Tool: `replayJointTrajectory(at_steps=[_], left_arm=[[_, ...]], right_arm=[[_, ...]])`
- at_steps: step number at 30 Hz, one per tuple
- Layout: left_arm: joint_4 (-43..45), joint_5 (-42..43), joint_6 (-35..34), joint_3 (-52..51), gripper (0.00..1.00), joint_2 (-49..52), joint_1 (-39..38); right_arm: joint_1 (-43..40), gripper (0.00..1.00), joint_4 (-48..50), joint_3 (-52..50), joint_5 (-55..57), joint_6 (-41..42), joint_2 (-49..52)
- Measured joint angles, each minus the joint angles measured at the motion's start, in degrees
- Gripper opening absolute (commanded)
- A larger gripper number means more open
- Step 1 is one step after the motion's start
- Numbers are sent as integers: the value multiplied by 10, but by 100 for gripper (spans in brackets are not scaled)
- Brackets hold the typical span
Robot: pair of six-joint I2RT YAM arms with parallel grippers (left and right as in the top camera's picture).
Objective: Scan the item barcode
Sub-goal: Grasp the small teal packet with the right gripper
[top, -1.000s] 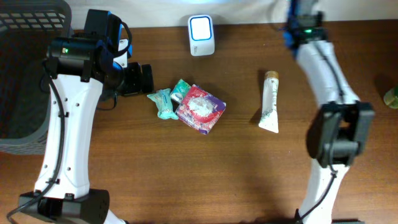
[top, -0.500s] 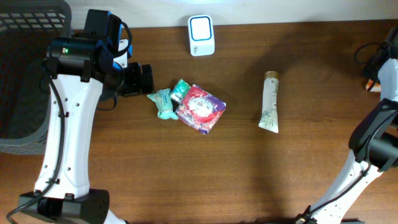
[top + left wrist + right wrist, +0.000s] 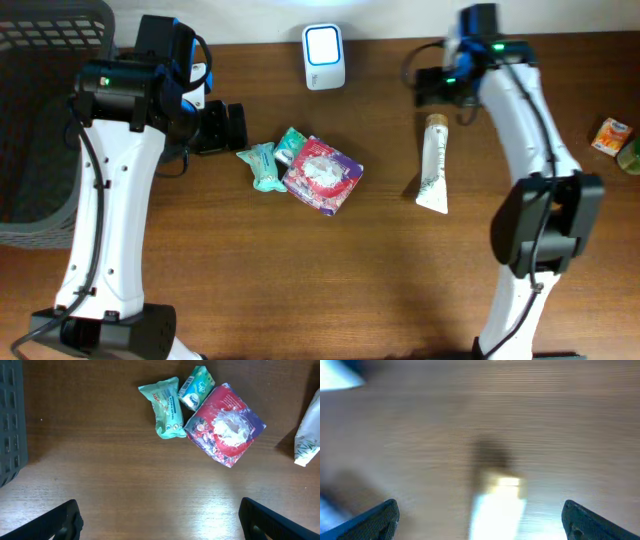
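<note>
Orange carton (image 3: 611, 135) overhead only, left tool (image 3: 162, 520) and right tool (image 3: 481, 520) spread wide, empty

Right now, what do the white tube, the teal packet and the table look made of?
White tube: likely soft plastic, matte white, leaf print, flat crimped end; gold cap may be metallised plastic.
Teal packet: thin plastic film, wrinkled, crimped ends, slight sheen.
Table: wood or wood-look laminate, visible grain, satin glare; can't tell which.

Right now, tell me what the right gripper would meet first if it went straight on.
Probably the gold cap of the white tube, centred ahead of the right gripper in its blurred wrist view; depth is unclear.
</note>
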Motion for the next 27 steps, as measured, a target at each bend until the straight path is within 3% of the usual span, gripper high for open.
replayJointTrajectory(at_steps=[4,6,7,9,11,15,16,20,21,24,25,27], left_arm=[[0,0,0,0,99,0,0],[0,0,0,0,99,0,0],[0,0,0,0,99,0,0],[0,0,0,0,99,0,0],[0,0,0,0,99,0,0],[0,0,0,0,99,0,0],[0,0,0,0,99,0,0],[0,0,0,0,99,0,0],[0,0,0,0,99,0,0],[0,0,0,0,99,0,0],[0,0,0,0,99,0,0],[0,0,0,0,99,0,0]], right_arm=[[112,100,69,-1,-116,5,0],[149,93,123,-3,-127,61,5],[164,87,134,-3,-132,87,11],[182,60,141,-3,-133,118,33],[187,42,139,-3,-123,129,69],[190,34,92,-3,-125,135,95],[193,28,65,-2,-125,136,95],[222,17,-18,-2,-128,135,98],[227,17,-46,-2,-143,135,98],[227,36,-110,-2,-209,136,98],[227,38,-116,-2,-216,136,98],[226,64,-107,4,-201,148,91]])
